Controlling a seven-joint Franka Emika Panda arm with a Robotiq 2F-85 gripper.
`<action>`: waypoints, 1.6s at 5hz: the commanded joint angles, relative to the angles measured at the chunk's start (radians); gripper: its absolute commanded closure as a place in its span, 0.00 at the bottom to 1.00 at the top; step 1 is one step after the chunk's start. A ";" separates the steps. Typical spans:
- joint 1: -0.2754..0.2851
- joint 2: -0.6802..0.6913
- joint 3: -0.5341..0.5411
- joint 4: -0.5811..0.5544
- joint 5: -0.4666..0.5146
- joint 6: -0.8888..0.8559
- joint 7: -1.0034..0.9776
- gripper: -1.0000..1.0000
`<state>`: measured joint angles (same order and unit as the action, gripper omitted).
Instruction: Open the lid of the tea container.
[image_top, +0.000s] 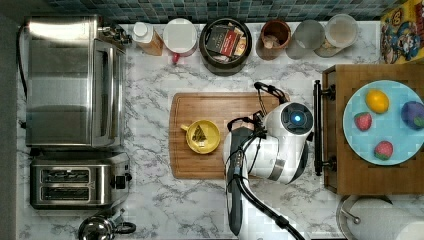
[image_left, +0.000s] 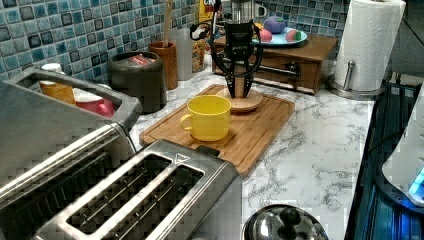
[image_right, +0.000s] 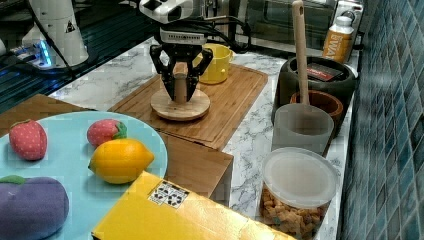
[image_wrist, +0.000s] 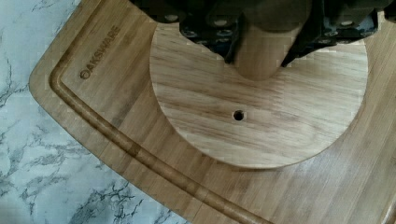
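On cutting board (image_right: 225, 107), wooden lid (image_right: 180, 105) lies flat, hand (image_right: 180, 90) closed around its upright knob (image_wrist: 261, 58). Yellow mug (image_left: 208, 117) just beside lid. Tea container (image_top: 225, 45) at bench (image_top: 150, 80) back, by tiled wall, uncovered, packets visible inside.

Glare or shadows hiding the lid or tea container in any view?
Top view: glare sits on the steel toaster oven; the tea container is open and its inside reads fine. Left view: the paper towel roll is washed out, away from the work. Right view: blue glow at the arm base, harmless. Wrist view: the wooden lid is shaded near its knob, its disc evenly lit.
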<state>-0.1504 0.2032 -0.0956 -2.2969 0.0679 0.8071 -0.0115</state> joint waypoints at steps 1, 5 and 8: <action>0.071 -0.121 0.037 0.096 -0.126 0.050 0.039 1.00; 0.112 -0.266 0.106 0.269 -0.017 -0.097 -0.158 1.00; 0.125 -0.310 0.131 0.381 -0.079 -0.219 -0.102 1.00</action>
<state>-0.0468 0.0150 0.0224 -2.1230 -0.0041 0.5752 -0.0994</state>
